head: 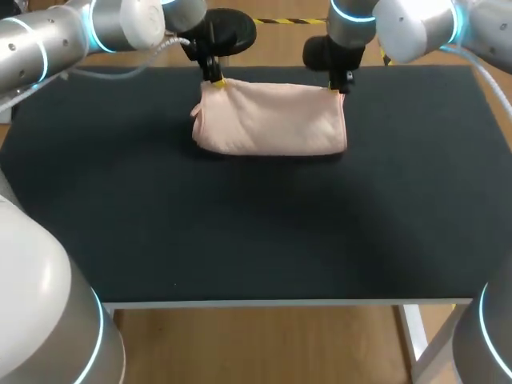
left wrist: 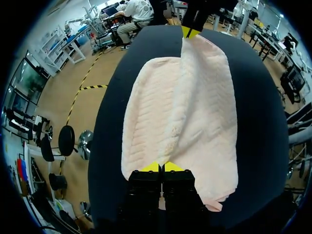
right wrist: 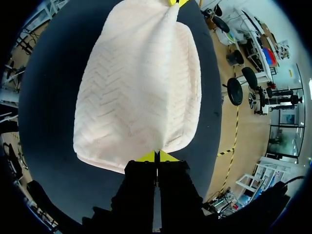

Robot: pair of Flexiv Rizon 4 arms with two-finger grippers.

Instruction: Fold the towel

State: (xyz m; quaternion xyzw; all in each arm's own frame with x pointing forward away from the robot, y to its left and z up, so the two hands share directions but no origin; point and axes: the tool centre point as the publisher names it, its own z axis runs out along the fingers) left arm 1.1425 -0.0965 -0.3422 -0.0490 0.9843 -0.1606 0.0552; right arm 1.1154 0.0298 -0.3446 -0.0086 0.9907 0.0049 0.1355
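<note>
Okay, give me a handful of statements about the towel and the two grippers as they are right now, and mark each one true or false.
1. The left gripper is shut on a far corner of the towel. True.
2. The right gripper hangs open, well clear of the towel. False: it is shut on the towel's other far corner.
3. The towel is dark blue. False: it is pale pink.
4. The towel rests on a black table. True.
5. The towel lies at the table's near edge. False: it lies toward the far edge, under the two grippers.
</note>
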